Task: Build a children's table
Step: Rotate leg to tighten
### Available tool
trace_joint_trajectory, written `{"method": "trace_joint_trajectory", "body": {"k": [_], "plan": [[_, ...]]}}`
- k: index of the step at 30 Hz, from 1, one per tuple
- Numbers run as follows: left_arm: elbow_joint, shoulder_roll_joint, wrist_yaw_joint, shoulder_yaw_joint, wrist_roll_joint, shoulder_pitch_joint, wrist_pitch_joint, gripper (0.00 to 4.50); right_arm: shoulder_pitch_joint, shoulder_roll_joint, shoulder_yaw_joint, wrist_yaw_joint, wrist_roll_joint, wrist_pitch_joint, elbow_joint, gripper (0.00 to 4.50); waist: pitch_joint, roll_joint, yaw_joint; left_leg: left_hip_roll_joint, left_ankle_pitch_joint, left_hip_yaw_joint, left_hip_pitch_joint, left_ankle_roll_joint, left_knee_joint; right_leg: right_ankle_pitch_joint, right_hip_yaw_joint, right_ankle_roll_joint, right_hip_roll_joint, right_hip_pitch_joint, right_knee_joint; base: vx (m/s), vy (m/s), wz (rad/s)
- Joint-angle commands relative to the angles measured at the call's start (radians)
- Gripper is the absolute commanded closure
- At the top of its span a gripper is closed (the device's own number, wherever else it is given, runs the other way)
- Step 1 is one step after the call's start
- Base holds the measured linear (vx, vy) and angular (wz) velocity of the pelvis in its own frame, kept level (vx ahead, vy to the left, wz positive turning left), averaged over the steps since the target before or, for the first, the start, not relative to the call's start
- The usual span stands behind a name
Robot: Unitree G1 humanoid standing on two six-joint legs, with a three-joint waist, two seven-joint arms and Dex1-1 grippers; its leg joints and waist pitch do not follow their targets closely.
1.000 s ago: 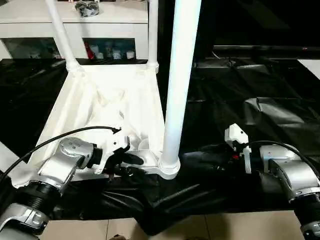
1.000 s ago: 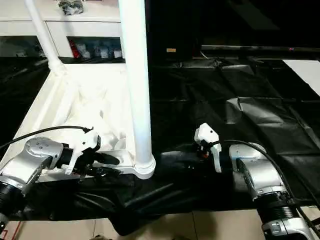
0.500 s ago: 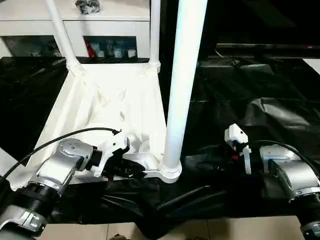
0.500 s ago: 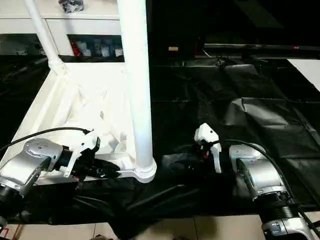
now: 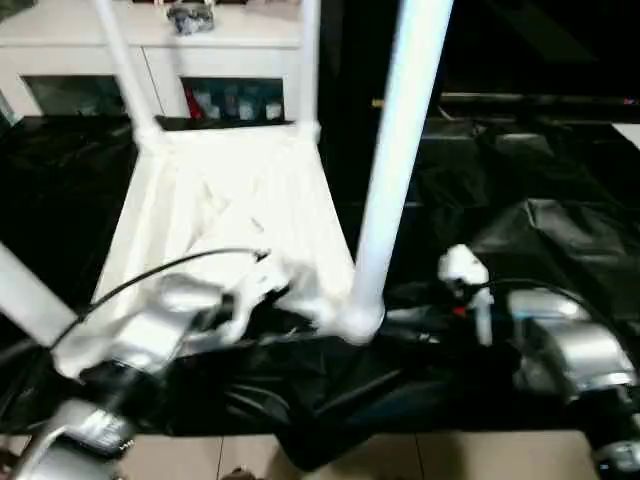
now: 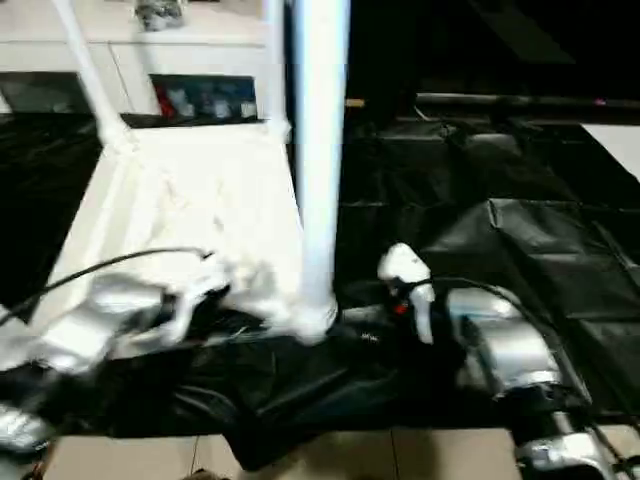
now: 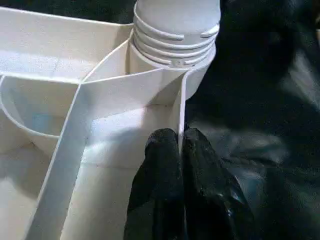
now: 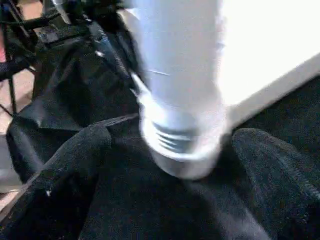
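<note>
Pinching tabletop rim (image 7: 178, 107) — left end effector (image 7: 181, 145), leg (image 8: 180, 75) btwn right fingers (image 8: 75, 160)

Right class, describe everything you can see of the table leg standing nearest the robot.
The nearest leg is a long white plastic-looking tube, standing nearly upright and leaning slightly. Its ridged lower end sits in the round corner socket of the upturned white table top, which lies on black sheeting. The left gripper pinches the top's rim wall beside that socket. The right gripper's fingers stand wide apart either side of the leg's base.

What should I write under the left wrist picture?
Left gripper pinching the table top's thin rim wall beside a leg standing in its socket.
</note>
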Motion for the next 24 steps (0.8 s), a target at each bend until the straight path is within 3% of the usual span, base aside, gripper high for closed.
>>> {"method": "trace_joint_trajectory", "body": {"k": [1, 4, 7, 12, 13, 18, 24], "plan": [[0.028, -0.028, 0.007, -0.017, -0.003, -0.007, -0.015, 4.5, -0.023, 0.011, 0.008, -0.026, -0.016, -0.035, 0.016, 0.04, -0.051, -0.009, 0.0, 0.006, -0.387, -0.008, 0.016, -0.003, -0.07, -0.559, 0.018, -0.113, -0.034, 0.028, -0.111, 0.0, 0.0, 0.0], [0.054, -0.049, -0.002, -0.029, 0.015, -0.03, -0.032, 4.5, -0.064, 0.054, 0.002, -0.115, -0.055, -0.105, 0.083, 0.04, -0.051, -0.008, -0.005, 0.005, -0.397, -0.01, 0.018, -0.003, -0.068, -0.602, 0.016, -0.096, -0.035, 0.022, -0.119, 0.0, 0.0, 0.0], [0.064, -0.052, -0.012, -0.035, 0.021, -0.037, -0.036, 4.5, -0.081, 0.067, -0.001, -0.136, -0.06, -0.117, 0.109, 0.04, -0.051, -0.006, -0.006, 0.007, -0.412, -0.012, 0.022, -0.008, -0.07, -0.601, 0.014, -0.102, -0.035, 0.018, -0.119, 0.0, 0.0, 0.0], [0.1, -0.057, -0.015, -0.036, 0.035, -0.052, -0.054, 4.5, -0.097, 0.084, 0.011, -0.128, -0.063, -0.13, 0.139, 0.04, -0.054, -0.004, 0.003, 0.012, -0.405, -0.012, 0.015, -0.003, -0.078, -0.486, 0.019, -0.141, -0.034, 0.029, -0.105, 0.0, 0.0, 0.0], [0.103, -0.056, -0.018, -0.036, 0.036, -0.052, -0.056, 4.5, -0.1, 0.088, 0.013, -0.128, -0.063, -0.133, 0.148, 0.3, -0.054, -0.007, 0.004, 0.012, -0.401, -0.011, 0.015, -0.001, -0.078, -0.478, 0.019, -0.144, -0.034, 0.03, -0.105, 0.0, 0.0, 0.0], [0.117, -0.057, -0.024, -0.032, 0.043, -0.056, -0.065, 4.5, -0.119, 0.105, 0.021, -0.125, -0.067, -0.157, 0.2, 0.63, -0.054, -0.006, 0.014, 0.013, -0.386, -0.007, 0.018, 0.0, -0.077, -0.463, 0.022, -0.159, -0.036, 0.029, -0.103, 0.0, 0.0, 0.0], [0.128, -0.056, -0.029, -0.031, 0.048, -0.057, -0.077, 4.5, -0.129, 0.112, 0.032, -0.118, -0.076, -0.168, 0.229, 1.18, -0.052, -0.01, 0.013, 0.013, -0.381, -0.01, 0.014, -0.001, -0.08, -0.506, 0.021, -0.139, -0.038, 0.032, -0.106, 0.0, 0.0, 0.0]]}}
